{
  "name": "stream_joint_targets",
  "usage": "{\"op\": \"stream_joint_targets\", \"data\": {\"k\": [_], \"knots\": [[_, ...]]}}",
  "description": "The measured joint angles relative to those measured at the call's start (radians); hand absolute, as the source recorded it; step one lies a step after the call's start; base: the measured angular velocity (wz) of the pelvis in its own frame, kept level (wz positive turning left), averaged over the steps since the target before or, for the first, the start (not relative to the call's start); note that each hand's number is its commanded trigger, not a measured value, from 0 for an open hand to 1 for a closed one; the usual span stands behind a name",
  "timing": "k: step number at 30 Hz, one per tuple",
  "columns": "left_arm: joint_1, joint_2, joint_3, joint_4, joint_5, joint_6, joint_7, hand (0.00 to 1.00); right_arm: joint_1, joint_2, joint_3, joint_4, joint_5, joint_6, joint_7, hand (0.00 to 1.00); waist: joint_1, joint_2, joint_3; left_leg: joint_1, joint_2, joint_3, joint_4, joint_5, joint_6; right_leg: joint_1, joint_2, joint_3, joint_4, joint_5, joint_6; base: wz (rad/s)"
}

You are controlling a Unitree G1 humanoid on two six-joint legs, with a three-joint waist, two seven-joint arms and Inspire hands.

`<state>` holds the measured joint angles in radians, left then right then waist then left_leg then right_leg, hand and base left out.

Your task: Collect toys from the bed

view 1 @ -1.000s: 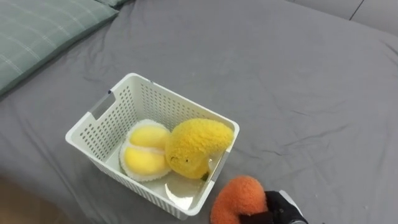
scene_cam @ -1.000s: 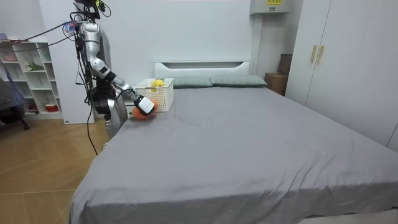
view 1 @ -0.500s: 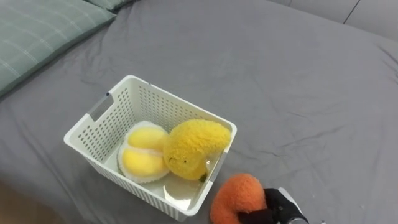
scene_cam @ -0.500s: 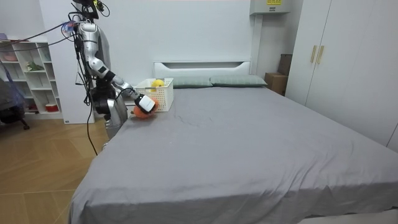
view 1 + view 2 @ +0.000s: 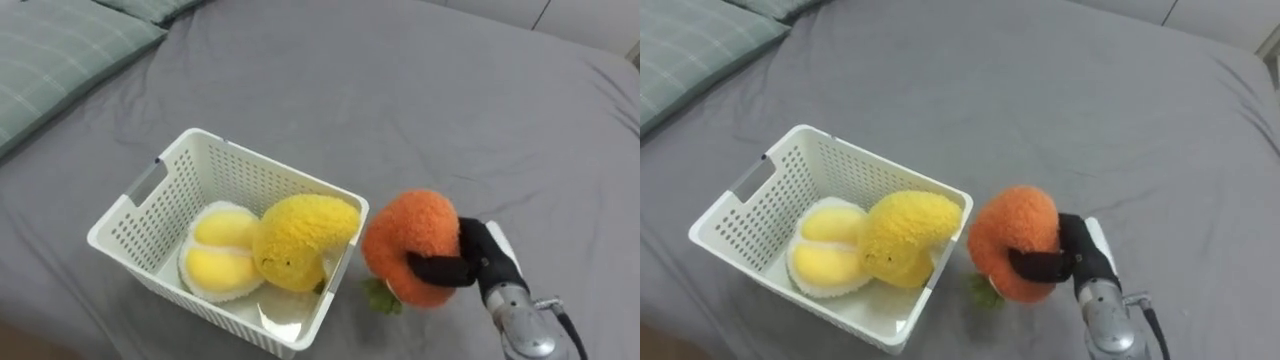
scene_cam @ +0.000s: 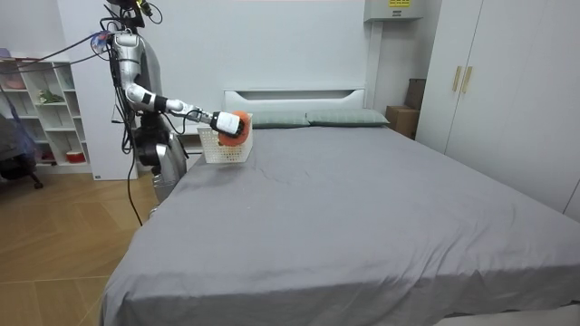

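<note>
My right hand (image 5: 484, 262) (image 5: 1077, 256) is shut on a round orange plush toy (image 5: 415, 245) (image 5: 1012, 238) with a green tuft underneath, held in the air just right of the white perforated basket (image 5: 176, 193) (image 5: 785, 167). Inside the basket lie a yellow plush toy (image 5: 296, 240) (image 5: 904, 235) and a pale yellow round plush (image 5: 216, 255) (image 5: 823, 245). In the room view I stand at the side of the bed near its head, with my right hand (image 6: 222, 121) stretched out holding the orange toy (image 6: 237, 124) beside the basket (image 6: 223, 147).
The basket rests on a grey bedsheet (image 5: 420, 110) (image 6: 344, 208). A green checked pillow (image 5: 60, 50) lies at the upper left. White shelves (image 6: 41, 113) stand behind me and a wardrobe (image 6: 507, 91) is on the room view's right.
My right hand has lifted the orange toy from low by the basket's corner up to the level of its rim at the right side. The camera tilted slightly.
</note>
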<state>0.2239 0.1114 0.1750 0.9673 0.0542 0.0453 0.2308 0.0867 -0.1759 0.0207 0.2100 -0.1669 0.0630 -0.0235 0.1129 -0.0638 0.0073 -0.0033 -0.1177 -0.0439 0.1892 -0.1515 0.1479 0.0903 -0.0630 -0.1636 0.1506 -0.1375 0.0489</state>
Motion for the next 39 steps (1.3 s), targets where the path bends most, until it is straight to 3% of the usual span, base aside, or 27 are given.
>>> {"op": "stream_joint_targets", "data": {"k": [6, 14, 20, 25, 32, 39], "knots": [[0.000, 0.000, 0.004, 0.001, 0.001, 0.000, -0.006, 0.00, -0.002, -0.029, -0.004, -0.138, -0.006, 0.003, -0.005, 1.00, 0.004, -0.001, 0.0013, 0.008, 0.001, 0.013, -0.007, 0.000, 0.000, -0.001, 0.000, 0.020, 0.000, 0.000, 0.000, -0.08], [0.003, 0.002, 0.017, 0.021, 0.001, 0.000, -0.006, 0.00, -0.119, -0.033, -0.006, -0.189, -0.015, 0.003, -0.009, 1.00, 0.005, -0.014, 0.0064, 0.013, 0.002, 0.013, -0.013, 0.000, 0.000, -0.003, 0.002, 0.021, 0.000, 0.000, 0.000, -0.01], [0.004, 0.003, 0.016, 0.024, 0.008, 0.007, -0.005, 0.00, -0.177, -0.035, -0.003, -0.215, -0.036, 0.005, -0.010, 1.00, 0.026, -0.026, 0.0050, 0.003, 0.002, 0.012, -0.010, -0.001, 0.001, -0.008, 0.002, 0.019, 0.001, 0.000, 0.000, 0.00], [-0.032, 0.011, 0.016, 0.082, 0.025, 0.019, 0.002, 0.00, -0.190, -0.034, 0.053, -0.342, -0.123, 0.022, -0.009, 1.00, 0.056, -0.024, 0.0050, 0.002, 0.002, 0.011, -0.010, -0.001, 0.001, -0.008, 0.002, 0.022, 0.000, 0.000, 0.000, 0.00], [-0.043, 0.015, 0.009, 0.112, 0.040, 0.020, 0.005, 0.00, -0.225, -0.031, 0.087, -0.394, -0.143, 0.022, 0.005, 1.00, 0.075, -0.019, 0.0051, 0.007, 0.001, 0.005, -0.007, -0.001, 0.001, -0.002, 0.002, 0.021, 0.001, 0.000, 0.000, 0.01], [-0.064, 0.017, -0.035, 0.074, 0.067, 0.059, 0.023, 0.00, -0.250, -0.017, 0.184, -0.426, -0.134, 0.049, 0.009, 1.00, 0.094, -0.016, 0.0035, -0.002, 0.001, -0.004, -0.001, -0.001, 0.001, -0.004, 0.002, 0.003, 0.001, 0.000, 0.000, 0.03]]}}
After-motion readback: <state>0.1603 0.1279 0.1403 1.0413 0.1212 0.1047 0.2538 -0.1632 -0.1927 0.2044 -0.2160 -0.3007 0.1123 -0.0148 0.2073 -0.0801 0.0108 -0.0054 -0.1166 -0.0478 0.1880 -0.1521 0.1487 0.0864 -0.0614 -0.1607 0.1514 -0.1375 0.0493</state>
